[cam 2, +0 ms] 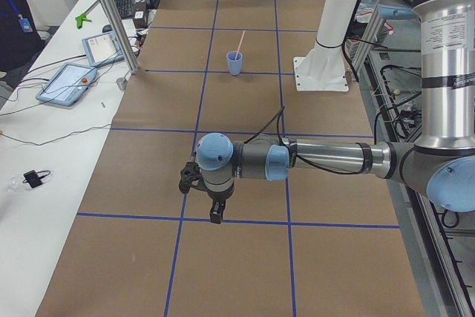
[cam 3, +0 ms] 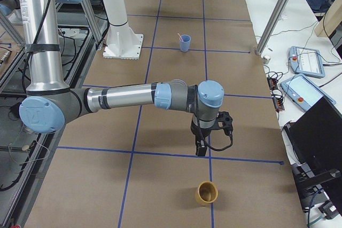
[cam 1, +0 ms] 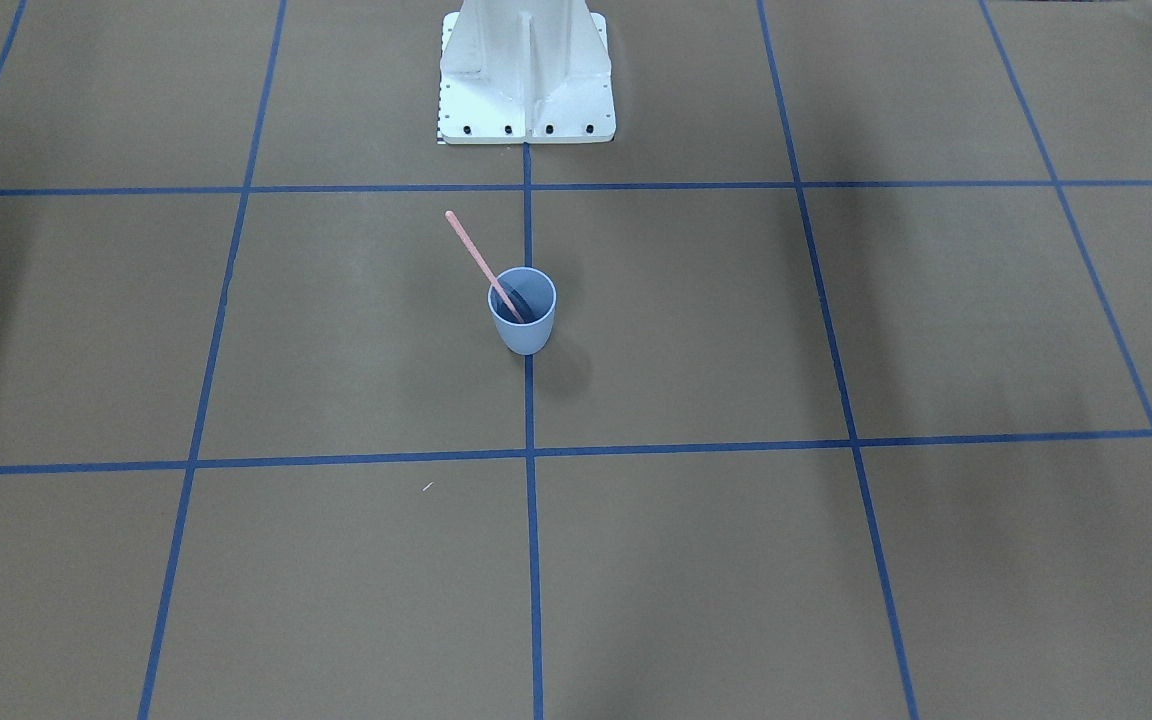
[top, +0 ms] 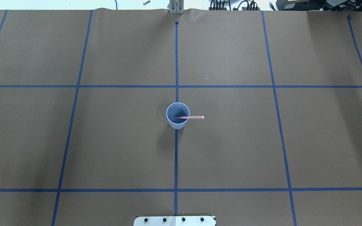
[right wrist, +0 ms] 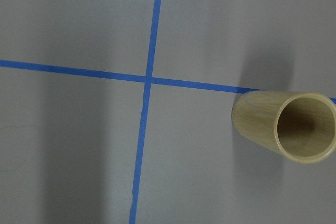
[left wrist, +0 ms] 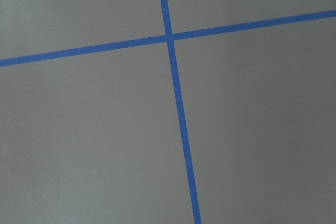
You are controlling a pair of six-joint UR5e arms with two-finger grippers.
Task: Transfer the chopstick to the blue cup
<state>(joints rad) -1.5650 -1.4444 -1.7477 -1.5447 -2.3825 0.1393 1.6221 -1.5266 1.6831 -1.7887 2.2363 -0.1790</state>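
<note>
Chopstick [top: 189, 117] stands in blue cup [top: 178, 124] at table centre, with both arms well apart from it.

The pink stick's lower end sits inside the cup, and in the overhead view its top leans over the rim toward 3 o'clock. Left gripper [cam 2: 215, 213] and right gripper [cam 3: 201, 148] hang at opposite table ends, the right near a bamboo cup [cam 3: 206, 193]. How far their fingers are spread cannot be told, but they grasp nothing. The transfer looks complete, so the sound course is to avoid nudging the cup.

Robotics lab: taped grid table [top: 231, 141], teach pendants [cam 2: 68, 82].
</note>
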